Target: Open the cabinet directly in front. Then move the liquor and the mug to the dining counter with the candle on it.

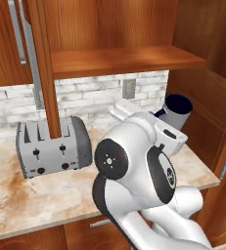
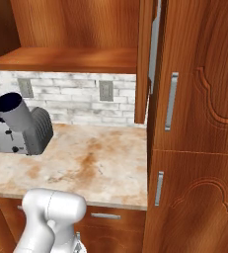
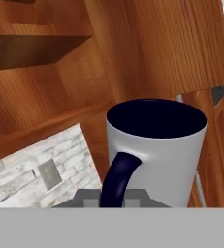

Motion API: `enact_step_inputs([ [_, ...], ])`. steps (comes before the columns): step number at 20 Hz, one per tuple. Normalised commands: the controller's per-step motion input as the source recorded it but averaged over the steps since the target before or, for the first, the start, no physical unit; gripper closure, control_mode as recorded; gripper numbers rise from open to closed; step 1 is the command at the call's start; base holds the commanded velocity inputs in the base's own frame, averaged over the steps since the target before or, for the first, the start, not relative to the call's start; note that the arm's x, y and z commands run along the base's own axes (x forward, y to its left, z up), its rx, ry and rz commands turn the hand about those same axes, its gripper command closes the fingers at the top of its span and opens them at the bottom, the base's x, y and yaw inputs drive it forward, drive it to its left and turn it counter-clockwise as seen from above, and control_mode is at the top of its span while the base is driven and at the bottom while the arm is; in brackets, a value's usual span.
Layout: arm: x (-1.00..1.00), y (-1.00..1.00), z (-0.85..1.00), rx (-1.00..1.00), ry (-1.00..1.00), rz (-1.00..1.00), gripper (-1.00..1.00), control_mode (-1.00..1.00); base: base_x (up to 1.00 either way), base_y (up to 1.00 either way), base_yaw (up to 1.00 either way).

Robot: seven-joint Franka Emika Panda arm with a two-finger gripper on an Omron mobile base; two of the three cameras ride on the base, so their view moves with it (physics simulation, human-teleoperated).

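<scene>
Hand view shows the gripper [image 3: 112, 199] clamped nearly closed on the white mug [image 3: 156, 150] by its navy handle, mug tilted in the air beside the open cabinet [image 1: 119, 58], above the worktop [image 2: 86, 158].

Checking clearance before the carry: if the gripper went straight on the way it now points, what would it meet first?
Probably the wooden side wall beside the open cabinet. The gripper, shut on the mug, faces that brown panel just past the rim in the hand view. Depth is unclear, so the gap can't be judged.
</scene>
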Motion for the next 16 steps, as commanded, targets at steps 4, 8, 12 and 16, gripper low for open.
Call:
enact_step_inputs([
  [4,0.00,0.00,0.00,0.00,-0.02,0.00,1.00,-1.00,0.00,0.00,0.00],
  [8,-0.08,0.00,0.00,0.00,0.00,0.00,1.00,1.00,-0.69,0.00,0.08],
  [12,0.00,0.00,0.00,0.00,0.00,0.00,1.00,1.00,-1.00,0.00,0.32],
  [16,0.00,0.00,0.00,0.00,0.00,0.00,1.00,1.00,-0.88,0.03,0.65],
])
